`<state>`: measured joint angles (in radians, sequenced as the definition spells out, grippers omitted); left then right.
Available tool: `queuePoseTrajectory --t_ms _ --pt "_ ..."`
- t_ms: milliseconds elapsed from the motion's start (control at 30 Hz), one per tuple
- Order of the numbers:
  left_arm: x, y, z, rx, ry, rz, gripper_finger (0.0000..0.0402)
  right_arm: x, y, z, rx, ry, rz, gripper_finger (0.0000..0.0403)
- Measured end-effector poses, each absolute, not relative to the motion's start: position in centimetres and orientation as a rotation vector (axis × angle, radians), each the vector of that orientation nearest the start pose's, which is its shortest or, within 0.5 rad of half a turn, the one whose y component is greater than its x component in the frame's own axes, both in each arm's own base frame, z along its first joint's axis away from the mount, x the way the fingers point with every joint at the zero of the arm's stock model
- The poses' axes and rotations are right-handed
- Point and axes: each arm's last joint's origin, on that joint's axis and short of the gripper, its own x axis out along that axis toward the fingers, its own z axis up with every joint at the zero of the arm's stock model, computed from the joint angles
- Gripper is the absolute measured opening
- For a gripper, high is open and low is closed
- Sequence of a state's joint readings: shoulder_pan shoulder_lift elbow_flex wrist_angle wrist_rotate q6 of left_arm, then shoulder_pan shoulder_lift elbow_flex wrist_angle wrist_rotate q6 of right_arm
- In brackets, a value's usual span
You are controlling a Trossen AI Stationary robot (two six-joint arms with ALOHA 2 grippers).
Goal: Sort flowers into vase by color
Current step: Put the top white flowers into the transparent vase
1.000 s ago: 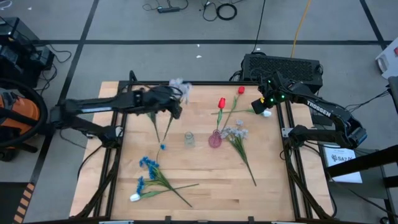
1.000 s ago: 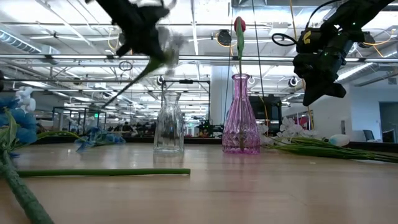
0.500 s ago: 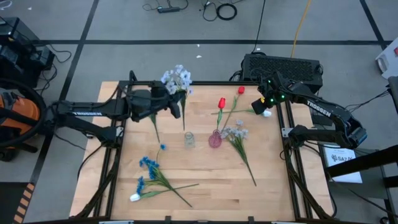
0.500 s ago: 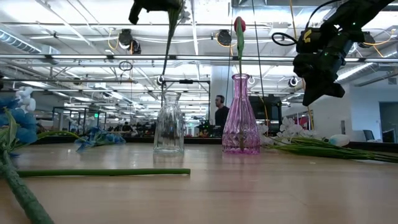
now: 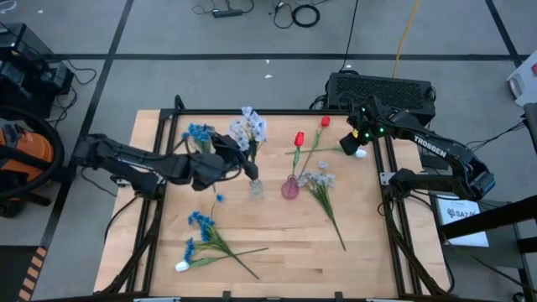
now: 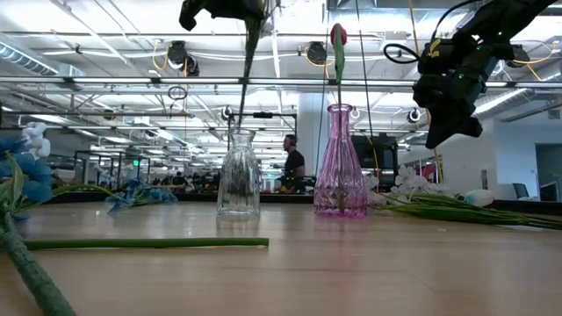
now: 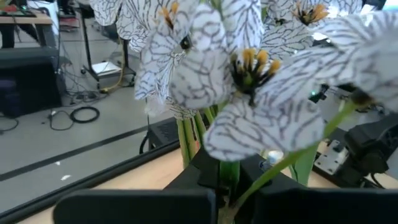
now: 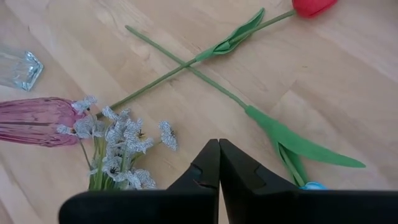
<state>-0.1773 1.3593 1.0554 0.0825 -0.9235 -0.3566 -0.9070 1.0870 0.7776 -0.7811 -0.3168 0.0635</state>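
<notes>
My left gripper (image 5: 243,168) is shut on a pale lavender-white spray (image 5: 250,130) and holds it upright above the clear vase (image 5: 255,188). In the low view its stem (image 6: 248,75) hangs down to just above the vase's mouth (image 6: 239,133). A pink vase (image 6: 340,162) stands to the right of the clear one with a red tulip (image 6: 338,35) in it. My right gripper (image 5: 356,144) is shut and empty, hovering at the far right above a white bud (image 5: 361,153). My left gripper pinches the spray's green stems (image 7: 225,177) between its two fingers, just below the flower heads. The fingers come level from the table's left and lie across the stems. The spray hangs upright, flowers up, lifted clear of the table.
A second red tulip (image 5: 325,122) lies at the far right. Another lavender-white spray (image 5: 319,179) lies right of the pink vase. Blue sprays (image 5: 201,231) and a white bud (image 5: 180,266) lie near left. A blue cluster (image 5: 199,132) lies far left. A person walks in the room behind the table.
My left gripper has turned the lavender-white spray from slanting to upright, flowers up. It has carried it toward the near edge and the right, over the clear vase. The blue cluster that the arm covered now shows.
</notes>
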Motion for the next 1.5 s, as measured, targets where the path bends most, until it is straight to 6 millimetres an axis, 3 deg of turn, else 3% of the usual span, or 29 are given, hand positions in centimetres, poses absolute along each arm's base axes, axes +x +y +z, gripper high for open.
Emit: queuePoseTrajectory --t_ms 433,900,1500 --pt "31.5 -5.7 29.9 -0.141 0.076 0.888 0.0015 12.6 -14.6 23.5 0.69 0.895 -0.558 0.0" --pt "33.6 -8.1 24.6 -0.17 0.061 1.002 0.0022 12.6 -14.6 23.5 0.673 0.899 -0.548 0.0" --pt "33.8 -8.1 23.6 -0.162 0.13 0.95 0.0048 12.6 -14.6 23.5 0.673 0.899 -0.548 0.0"
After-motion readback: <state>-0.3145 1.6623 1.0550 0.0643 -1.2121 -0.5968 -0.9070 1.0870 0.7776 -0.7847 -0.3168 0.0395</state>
